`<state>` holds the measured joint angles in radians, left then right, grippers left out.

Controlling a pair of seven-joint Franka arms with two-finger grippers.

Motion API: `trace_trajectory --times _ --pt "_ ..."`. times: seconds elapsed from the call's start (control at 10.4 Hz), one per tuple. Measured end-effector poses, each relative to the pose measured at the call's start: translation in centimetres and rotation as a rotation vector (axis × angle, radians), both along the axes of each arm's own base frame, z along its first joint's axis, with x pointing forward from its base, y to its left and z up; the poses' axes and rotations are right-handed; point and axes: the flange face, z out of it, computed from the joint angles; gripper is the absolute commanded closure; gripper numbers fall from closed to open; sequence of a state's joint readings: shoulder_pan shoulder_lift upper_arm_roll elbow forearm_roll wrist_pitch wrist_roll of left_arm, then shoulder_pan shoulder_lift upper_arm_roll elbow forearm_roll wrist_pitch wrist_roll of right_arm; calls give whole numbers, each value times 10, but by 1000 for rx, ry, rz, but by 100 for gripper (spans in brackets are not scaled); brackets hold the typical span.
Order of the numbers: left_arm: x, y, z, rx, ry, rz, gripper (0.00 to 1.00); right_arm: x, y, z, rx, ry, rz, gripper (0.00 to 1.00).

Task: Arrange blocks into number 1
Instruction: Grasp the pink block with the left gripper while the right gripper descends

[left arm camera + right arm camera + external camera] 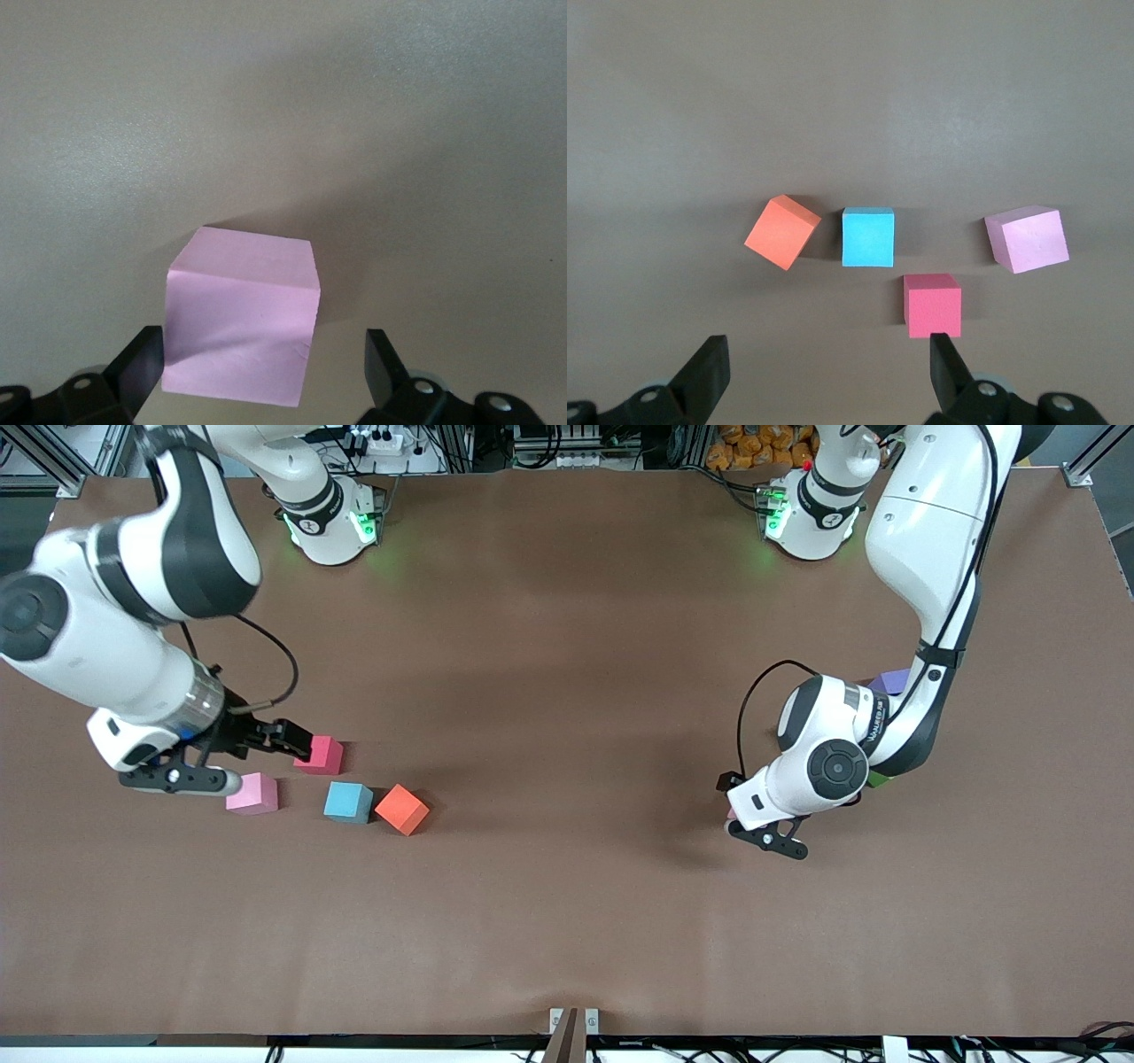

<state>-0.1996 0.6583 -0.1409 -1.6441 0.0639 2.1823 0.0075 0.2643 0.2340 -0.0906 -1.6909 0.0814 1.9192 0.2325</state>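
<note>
Blocks scattered, number 1 not begun. Left hand (257, 372) open around pink block (241, 319); right hand (824, 376) open over red block (931, 304), at 11 o'clock from blue block (347, 801).

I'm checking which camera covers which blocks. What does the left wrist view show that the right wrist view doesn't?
Only the left wrist view: a single light pink block between the open left gripper's fingers, on the table. Only the right wrist view: an orange block, a sky blue block, a red block and another pink block, ahead of the open right gripper. Both show the bare brown table.
</note>
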Motion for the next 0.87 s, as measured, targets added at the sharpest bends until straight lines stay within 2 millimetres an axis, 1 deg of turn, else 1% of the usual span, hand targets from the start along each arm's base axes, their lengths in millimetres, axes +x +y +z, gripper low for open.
trace_trajectory --times 0.39,0.48,0.58,0.67,0.77,0.87 --pt "1 3 -8 52 -24 -53 0 14 8 -81 20 80 -40 0" --pt "1 3 -12 54 -19 -54 0 16 15 -96 28 87 -72 0" --pt "0 2 -16 55 -13 -55 0 17 27 -106 34 88 -131 0" --pt "-1 2 -21 54 -7 -55 56 16 43 -113 33 87 -199 0" --pt "-1 1 -26 44 -6 -46 100 14 61 -117 25 83 -272 0" --pt "-1 0 -28 32 -10 -38 100 12 73 -123 17 83 -348 0"
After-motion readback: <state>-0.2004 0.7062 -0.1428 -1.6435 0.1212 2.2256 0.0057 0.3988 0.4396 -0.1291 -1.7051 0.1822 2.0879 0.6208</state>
